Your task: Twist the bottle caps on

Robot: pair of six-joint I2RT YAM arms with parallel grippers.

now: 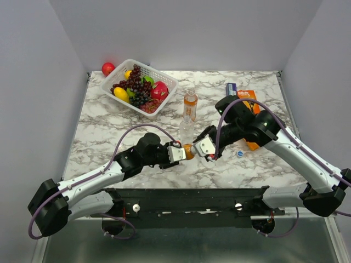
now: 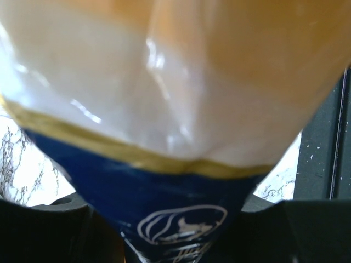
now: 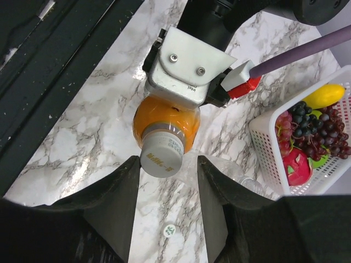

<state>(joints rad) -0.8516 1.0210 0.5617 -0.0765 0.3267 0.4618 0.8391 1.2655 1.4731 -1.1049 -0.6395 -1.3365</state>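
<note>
Bottle cap point(image 3: 159, 157), a white one, sits on the mouth of the orange bottle point(image 3: 164, 123). That bottle is tilted cap end up in the air, well above the bench point(image 1: 109, 126), near the front edge. The left tool point(image 1: 184, 152) is clenched around its fat part. The right tool point(image 3: 168, 161) faces the cap head on, with one finger on each side. Its fingers are apart and there is a gap beside the cap, so it is not squeezing. I cannot tell if the cap is tight or only resting there.

I think the job now is to twist this cap on. To do it well, the right tool should get the cap right in its middle, then pinch it evenly. It should push gently toward the bottle while it turns, so the cap goes on straight and not crooked. The left tool must squeeze hard enough that the bottle does not spin too. A blue cap point(image 1: 239, 154) with a white top waits on the bench.
</note>
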